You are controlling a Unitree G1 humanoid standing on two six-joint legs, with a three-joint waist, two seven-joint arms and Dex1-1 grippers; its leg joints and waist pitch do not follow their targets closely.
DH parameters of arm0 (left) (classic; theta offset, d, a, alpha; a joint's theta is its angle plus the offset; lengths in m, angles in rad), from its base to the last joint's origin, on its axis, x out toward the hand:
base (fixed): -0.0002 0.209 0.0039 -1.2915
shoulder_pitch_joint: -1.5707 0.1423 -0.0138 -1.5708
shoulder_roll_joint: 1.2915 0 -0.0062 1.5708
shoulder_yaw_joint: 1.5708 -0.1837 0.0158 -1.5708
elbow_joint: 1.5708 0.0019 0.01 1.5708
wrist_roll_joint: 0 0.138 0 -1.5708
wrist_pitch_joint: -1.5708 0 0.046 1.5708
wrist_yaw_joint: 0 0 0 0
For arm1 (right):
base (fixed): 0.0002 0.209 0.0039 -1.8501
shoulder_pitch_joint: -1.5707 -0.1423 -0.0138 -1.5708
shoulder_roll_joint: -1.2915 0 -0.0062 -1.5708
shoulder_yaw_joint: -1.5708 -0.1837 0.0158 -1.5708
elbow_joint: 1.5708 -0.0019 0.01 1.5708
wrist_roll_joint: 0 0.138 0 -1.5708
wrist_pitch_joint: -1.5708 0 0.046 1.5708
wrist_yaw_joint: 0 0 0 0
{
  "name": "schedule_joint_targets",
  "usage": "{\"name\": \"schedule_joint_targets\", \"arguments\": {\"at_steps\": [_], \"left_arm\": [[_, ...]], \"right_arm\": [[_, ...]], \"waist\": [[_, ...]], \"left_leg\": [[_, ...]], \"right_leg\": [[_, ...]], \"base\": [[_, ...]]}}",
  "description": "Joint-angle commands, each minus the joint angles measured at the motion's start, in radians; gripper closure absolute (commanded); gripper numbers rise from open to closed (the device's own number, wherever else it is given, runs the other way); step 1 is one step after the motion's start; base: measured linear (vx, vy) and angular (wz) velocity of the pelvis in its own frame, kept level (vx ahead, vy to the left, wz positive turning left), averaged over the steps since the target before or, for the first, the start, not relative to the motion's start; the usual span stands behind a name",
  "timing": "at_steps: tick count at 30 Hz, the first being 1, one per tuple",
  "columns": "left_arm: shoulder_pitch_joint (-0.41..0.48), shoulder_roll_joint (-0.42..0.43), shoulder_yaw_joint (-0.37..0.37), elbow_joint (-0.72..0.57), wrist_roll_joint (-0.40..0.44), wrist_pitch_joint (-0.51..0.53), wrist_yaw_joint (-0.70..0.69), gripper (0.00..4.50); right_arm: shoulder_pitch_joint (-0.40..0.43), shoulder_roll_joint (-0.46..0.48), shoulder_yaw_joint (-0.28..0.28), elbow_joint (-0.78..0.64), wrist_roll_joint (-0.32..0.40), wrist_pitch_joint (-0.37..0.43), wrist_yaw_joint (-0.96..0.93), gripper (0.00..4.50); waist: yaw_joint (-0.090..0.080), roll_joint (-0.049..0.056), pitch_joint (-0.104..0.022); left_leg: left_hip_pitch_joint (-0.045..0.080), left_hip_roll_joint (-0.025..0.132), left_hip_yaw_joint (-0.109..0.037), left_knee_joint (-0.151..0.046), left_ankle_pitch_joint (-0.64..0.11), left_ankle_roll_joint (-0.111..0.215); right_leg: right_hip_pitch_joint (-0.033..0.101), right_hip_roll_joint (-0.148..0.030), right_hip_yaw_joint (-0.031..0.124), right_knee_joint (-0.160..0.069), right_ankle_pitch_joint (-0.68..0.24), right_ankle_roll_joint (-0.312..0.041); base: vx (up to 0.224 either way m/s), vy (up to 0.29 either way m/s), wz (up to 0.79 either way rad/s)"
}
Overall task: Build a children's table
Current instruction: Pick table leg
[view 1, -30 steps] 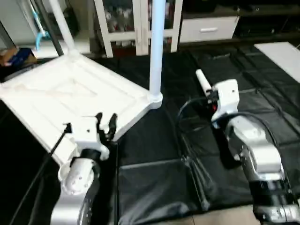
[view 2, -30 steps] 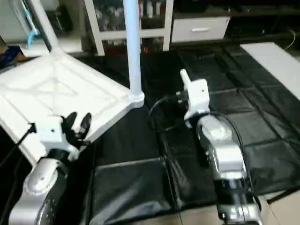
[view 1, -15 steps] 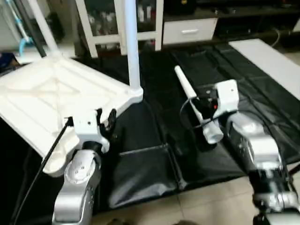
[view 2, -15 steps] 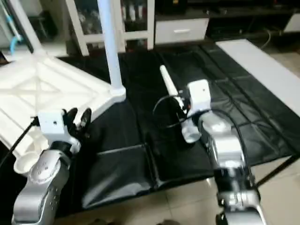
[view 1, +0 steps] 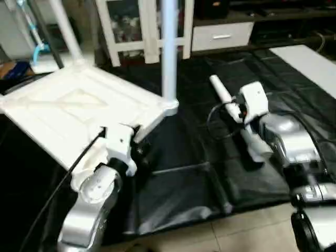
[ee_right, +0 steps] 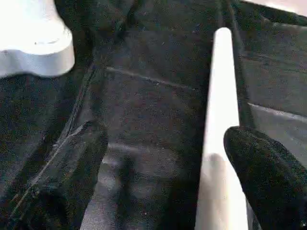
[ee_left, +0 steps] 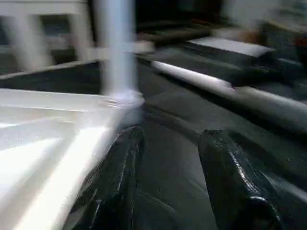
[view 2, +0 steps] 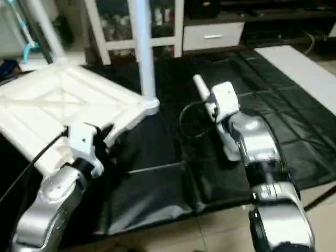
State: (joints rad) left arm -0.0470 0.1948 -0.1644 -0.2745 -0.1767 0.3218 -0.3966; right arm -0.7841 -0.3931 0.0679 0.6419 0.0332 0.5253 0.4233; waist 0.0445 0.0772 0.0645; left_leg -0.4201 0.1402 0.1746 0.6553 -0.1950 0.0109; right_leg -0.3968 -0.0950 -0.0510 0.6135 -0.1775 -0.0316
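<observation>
Left eye view: white ribbed plastic tabletop [view 1: 79, 113] is lying upside down on black mat [view 1: 178, 173], two white tube legs [view 1: 169, 52] standing in its sockets. Left gripper [view 1: 137, 140] is gaping empty beside its edge; right gripper [ee_right: 163, 158] is spreading wide over a loose white leg [ee_right: 219, 120].

One tabletop [view 1: 68, 113], two upright legs [view 1: 169, 52], one loose leg [ee_right: 219, 134].

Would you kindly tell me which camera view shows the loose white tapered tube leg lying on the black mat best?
The right wrist view: the loose white tapered tube leg runs lengthwise, close up. Both eye views show its tip beyond the right wrist; the left wrist view shows it blurred.
</observation>
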Motion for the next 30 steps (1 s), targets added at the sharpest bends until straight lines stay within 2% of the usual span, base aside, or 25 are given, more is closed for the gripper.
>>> {"name": "schedule_joint_targets", "arguments": {"at_steps": [1,2,3,4,7,9,12,15,16,17,18,19,20,22,23,24,25,26,28,30], "left_arm": [[0.001,0.033,-0.064,-0.039,-0.008,0.019,-0.083,2.32],[0.0,0.038,-0.071,-0.041,-0.006,0.02,-0.09,2.32],[-0.002,0.045,-0.08,-0.042,-0.002,0.022,-0.098,2.32],[-0.01,0.066,-0.108,-0.054,-0.003,0.042,-0.128,2.32],[-0.014,0.073,-0.114,-0.059,-0.009,0.05,-0.139,2.32],[-0.028,0.072,-0.103,-0.062,-0.022,0.073,-0.141,2.32],[-0.039,0.068,-0.086,-0.049,-0.007,0.088,-0.107,2.32],[-0.026,0.065,-0.083,-0.06,-0.017,0.103,-0.101,2.32],[-0.026,0.065,-0.083,-0.06,-0.017,0.103,-0.101,2.32],[-0.017,0.062,-0.091,-0.065,-0.017,0.106,-0.101,2.32],[-0.017,0.062,-0.091,-0.065,-0.017,0.106,-0.101,2.32],[-0.01,0.054,-0.1,-0.065,-0.014,0.111,-0.093,2.32],[-0.008,0.052,-0.104,-0.065,-0.011,0.113,-0.09,2.32],[-0.006,0.047,-0.107,-0.067,-0.013,0.119,-0.085,2.32],[-0.006,0.042,-0.114,-0.076,-0.014,0.129,-0.076,2.32],[-0.006,0.039,-0.117,-0.081,-0.016,0.133,-0.073,2.32],[-0.006,0.036,-0.119,-0.085,-0.018,0.138,-0.071,2.32],[-0.005,0.034,-0.12,-0.09,-0.019,0.142,-0.072,2.32],[-0.002,0.037,-0.123,-0.095,-0.019,0.149,-0.075,2.32],[-0.001,0.042,-0.124,-0.097,-0.016,0.151,-0.077,2.32]], "right_arm": [[-0.046,-0.032,0.034,0.076,-0.041,0.053,0.037,0.29],[-0.055,-0.035,0.041,0.09,-0.051,0.062,0.035,0.29],[-0.066,-0.038,0.05,0.109,-0.063,0.075,0.031,0.29],[-0.105,-0.045,0.056,0.169,-0.085,0.092,0.026,0.29],[-0.123,-0.049,0.054,0.199,-0.094,0.089,0.011,0.29],[-0.158,-0.059,0.052,0.266,-0.102,0.084,-0.008,0.29],[-0.16,-0.067,0.067,0.307,-0.107,0.092,0.018,0.29],[-0.155,-0.066,0.068,0.344,-0.098,0.132,0.084,0.29],[-0.155,-0.066,0.068,0.344,-0.098,0.132,0.084,0.29],[-0.146,-0.065,0.068,0.348,-0.092,0.141,0.116,0.29],[-0.146,-0.065,0.068,0.348,-0.092,0.141,0.116,0.29],[-0.136,-0.065,0.065,0.36,-0.085,0.137,0.133,0.29],[-0.134,-0.065,0.065,0.367,-0.085,0.13,0.135,0.29],[-0.131,-0.064,0.062,0.376,-0.082,0.126,0.139,0.46],[-0.13,-0.063,0.06,0.389,-0.082,0.111,0.145,0.46],[-0.13,-0.061,0.058,0.393,-0.081,0.104,0.148,0.46],[-0.131,-0.061,0.057,0.401,-0.085,0.099,0.153,0.74],[-0.132,-0.061,0.057,0.409,-0.089,0.096,0.158,0.81],[-0.137,-0.06,0.05,0.42,-0.086,0.098,0.172,0.86],[-0.141,-0.06,0.048,0.427,-0.083,0.1,0.185,0.93]], "waist": [[-0.015,-0.018,-0.07],[-0.014,-0.019,-0.07],[-0.014,-0.023,-0.069],[-0.017,-0.025,-0.069],[-0.02,-0.029,-0.065],[-0.026,-0.03,-0.066],[-0.028,-0.032,-0.063],[-0.035,-0.032,-0.05],[-0.038,-0.032,-0.053],[-0.041,-0.029,-0.045],[-0.046,-0.031,-0.047],[-0.048,-0.024,-0.04],[-0.051,-0.027,-0.038],[-0.054,-0.03,-0.038],[-0.055,-0.027,-0.031],[-0.058,-0.026,-0.028],[-0.061,-0.025,-0.024],[-0.063,-0.024,-0.021],[-0.068,-0.022,-0.017],[-0.073,-0.019,-0.012]], "left_leg": [[0.067,0.071,-0.031,-0.128,-0.505,-0.139],[0.067,0.069,-0.031,-0.126,-0.508,-0.136],[0.063,0.068,-0.029,-0.123,-0.493,-0.121],[0.056,0.068,-0.027,-0.123,-0.471,-0.108],[0.051,0.071,-0.025,-0.124,-0.468,-0.096],[0.045,0.069,-0.027,-0.122,-0.462,-0.09],[0.052,0.069,-0.025,-0.118,-0.492,-0.087],[0.047,0.068,-0.029,-0.12,-0.517,-0.077],[0.048,0.068,-0.03,-0.119,-0.519,-0.078],[0.047,0.069,-0.033,-0.123,-0.535,-0.079],[0.045,0.07,-0.034,-0.123,-0.545,-0.078],[0.04,0.07,-0.038,-0.127,-0.558,-0.079],[0.039,0.07,-0.038,-0.128,-0.574,-0.081],[0.045,0.07,-0.039,-0.126,-0.6,-0.084],[0.05,0.067,-0.039,-0.125,-0.629,-0.089],[0.054,0.067,-0.042,-0.126,-0.655,-0.093],[0.057,0.068,-0.043,-0.128,-0.685,-0.097],[0.057,0.068,-0.045,-0.13,-0.696,-0.098],[0.054,0.071,-0.048,-0.142,-0.718,-0.1],[0.049,0.078,-0.044,-0.165,-0.746,-0.102]], "right_leg": [[-0.002,-0.032,0.027,-0.062,-0.246,-0.14],[-0.001,-0.038,0.032,-0.064,-0.274,-0.138],[0.0,-0.047,0.038,-0.071,-0.313,-0.13],[0.005,-0.052,0.039,-0.072,-0.335,-0.128],[0.006,-0.055,0.038,-0.081,-0.394,-0.099],[0.009,-0.058,0.034,-0.081,-0.415,-0.1],[0.001,-0.055,0.033,-0.088,-0.455,-0.09],[-0.004,-0.056,0.032,-0.096,-0.502,-0.077],[-0.003,-0.055,0.032,-0.094,-0.501,-0.077],[-0.007,-0.053,0.031,-0.096,-0.503,-0.076],[-0.004,-0.052,0.03,-0.095,-0.5,-0.075],[-0.005,-0.053,0.028,-0.093,-0.503,-0.073],[-0.005,-0.05,0.026,-0.096,-0.516,-0.068],[-0.009,-0.052,0.023,-0.1,-0.544,-0.06],[-0.018,-0.05,0.023,-0.107,-0.571,-0.049],[-0.019,-0.048,0.017,-0.109,-0.593,-0.042],[-0.02,-0.045,0.01,-0.111,-0.606,-0.036],[-0.019,-0.044,0.006,-0.113,-0.61,-0.032],[-0.007,-0.04,-0.005,-0.111,-0.586,-0.028],[0.007,-0.035,-0.017,-0.104,-0.532,-0.037]], "base": [[-0.024,0.058,0.08],[0.0,0.0,0.0],[0.0,0.0,0.0],[0.0,0.0,0.0],[0.0,0.0,0.0],[0.0,0.0,0.0],[0.0,0.0,0.0],[0.0,0.0,0.0],[0.0,0.0,0.0],[0.0,0.0,0.0],[0.0,0.0,0.0],[0.0,0.0,0.0],[0.0,0.0,0.0],[0.0,0.0,0.0],[0.0,0.0,0.0],[0.0,0.0,0.0],[0.0,0.0,0.0],[0.0,0.0,0.0],[0.0,0.0,0.0],[0.0,0.0,0.0]]}}
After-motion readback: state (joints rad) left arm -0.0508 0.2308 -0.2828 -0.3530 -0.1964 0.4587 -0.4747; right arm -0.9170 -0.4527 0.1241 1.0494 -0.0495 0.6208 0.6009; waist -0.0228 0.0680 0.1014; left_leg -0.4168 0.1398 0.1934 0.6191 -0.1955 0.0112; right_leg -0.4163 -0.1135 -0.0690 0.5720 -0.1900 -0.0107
